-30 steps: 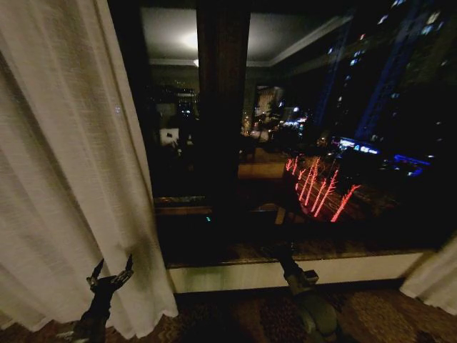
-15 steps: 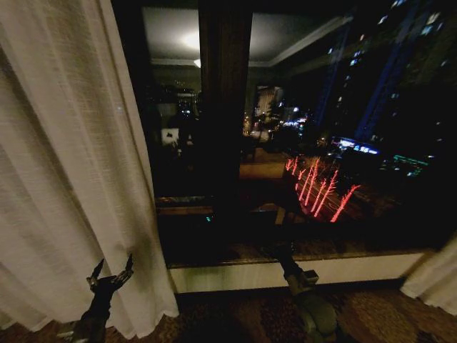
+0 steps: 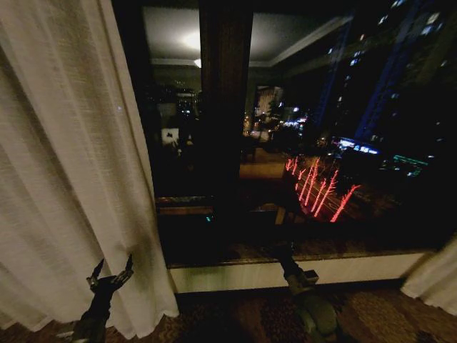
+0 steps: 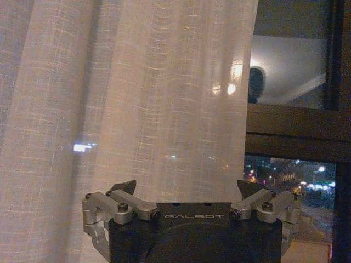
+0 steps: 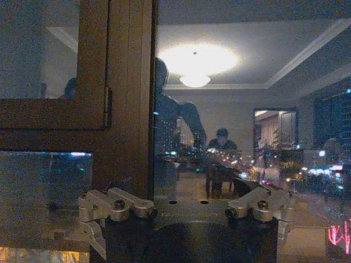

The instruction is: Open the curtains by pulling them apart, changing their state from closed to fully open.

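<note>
The left panel of the sheer cream-white curtains (image 3: 64, 179) hangs gathered on the left and reaches the floor. The right panel (image 3: 434, 282) shows only as a bunch at the lower right corner. Dark window glass lies bare between them. My left gripper (image 3: 111, 274) stands low in front of the left panel's inner edge, open, with nothing between its fingers. In the left wrist view the woven curtain fabric (image 4: 137, 93) hangs just beyond the left gripper (image 4: 186, 189). My right gripper (image 3: 284, 251) points at the window's lower ledge, and in the right wrist view that gripper (image 5: 186, 192) is open and holds nothing.
A dark wooden window post (image 3: 225, 107) stands upright in the middle of the glass, also close ahead as the post (image 5: 129, 98) in the right wrist view. A pale sill (image 3: 357, 270) runs along the bottom of the window. Patterned carpet (image 3: 235, 321) lies below.
The whole head view is nearly unchanged. Both grippers and both curtain panels stand as they did.
</note>
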